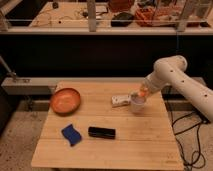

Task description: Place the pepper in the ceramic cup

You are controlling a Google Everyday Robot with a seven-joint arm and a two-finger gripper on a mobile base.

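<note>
The table [140, 145] is pale wood planks, rectangular, with a matte grain. My arm [172, 75] is smooth white tube with rounded joints, coming in from the right and bending down over the table's far right part. The bowl [65, 100] is wide, round and orange-brown, glossy inside, near the left edge. The black bar [102, 132] is a flat, dark oblong at the middle front. The sponge [71, 134] is blue, soft-looking and wavy-edged, just left of the bar. The box [120, 101] is small, flat and white, lying beside the cup [137, 105], a pale, plain cylinder. The pepper [143, 93] is a small, rounded orange thing just above the cup's right rim. My gripper [142, 95] is closed on it, right over the cup.

My arm runs out of view at the right edge, and my gripper's shape is hard to make out behind the pepper. The cup's inside is partly hidden.

The floor [15, 140] is speckled, with dark cables [192, 145] trailing at the right. Behind the table is a dark wall below a cluttered bench.
</note>
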